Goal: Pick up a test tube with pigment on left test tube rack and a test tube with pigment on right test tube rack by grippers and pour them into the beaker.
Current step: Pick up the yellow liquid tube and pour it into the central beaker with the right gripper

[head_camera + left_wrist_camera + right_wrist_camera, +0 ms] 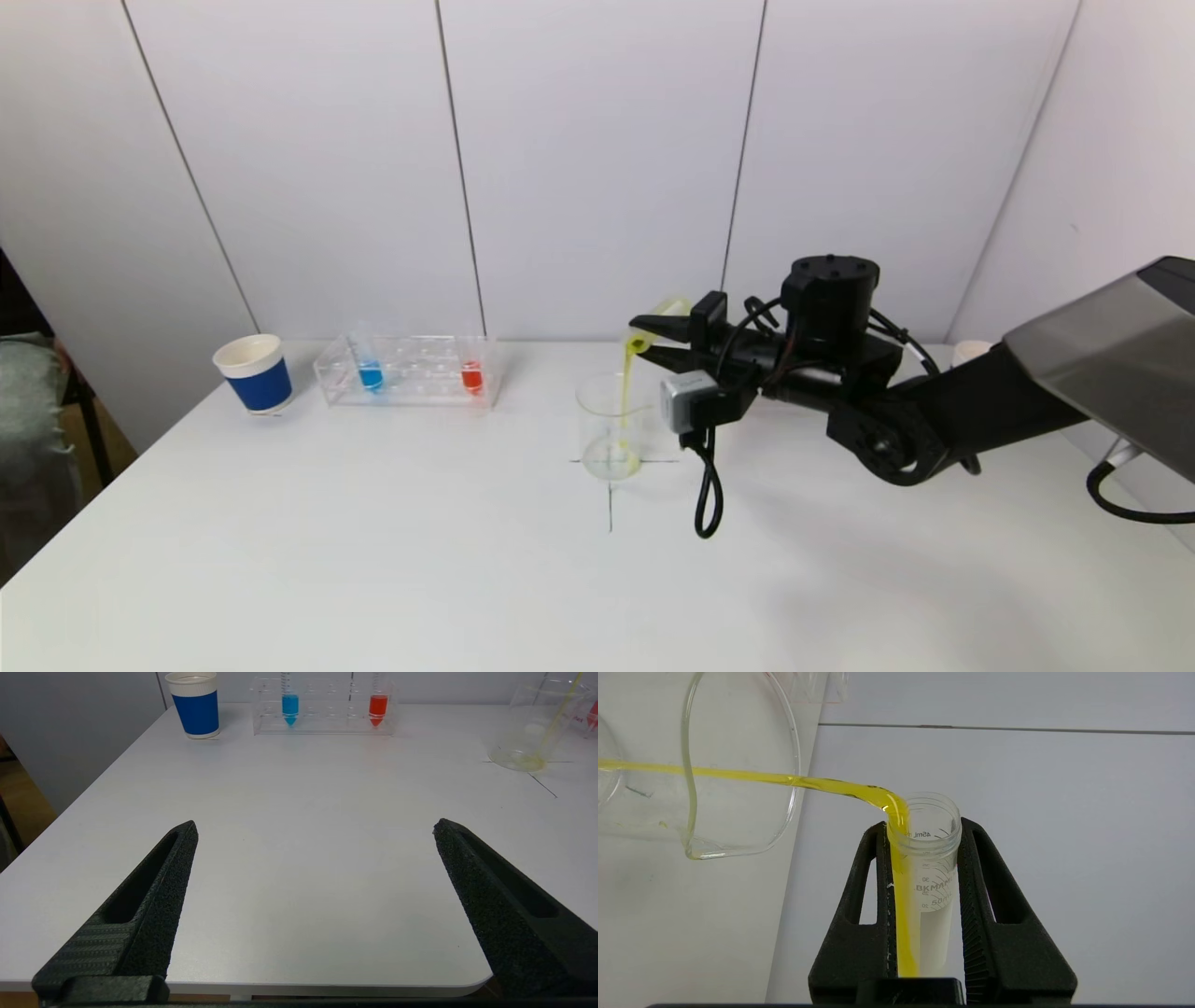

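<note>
My right gripper (pixel 644 338) is shut on a clear test tube (pixel 924 868) and holds it tipped over the glass beaker (pixel 611 425). Yellow pigment (pixel 784 780) streams from the tube's mouth into the beaker (pixel 738 765) and pools at its bottom. The left test tube rack (pixel 411 371) stands at the back left with a blue tube (pixel 370 373) and a red tube (pixel 471 375); they also show in the left wrist view (pixel 289 707), (pixel 377 708). My left gripper (pixel 315 828) is open and empty above the table's near left edge. The right rack is hidden behind my right arm.
A blue and white paper cup (pixel 254 373) stands left of the rack. A black cable (pixel 708 495) hangs from my right wrist beside the beaker. Black cross lines (pixel 611 495) mark the table under the beaker. A white cup rim (pixel 971 350) shows behind the right arm.
</note>
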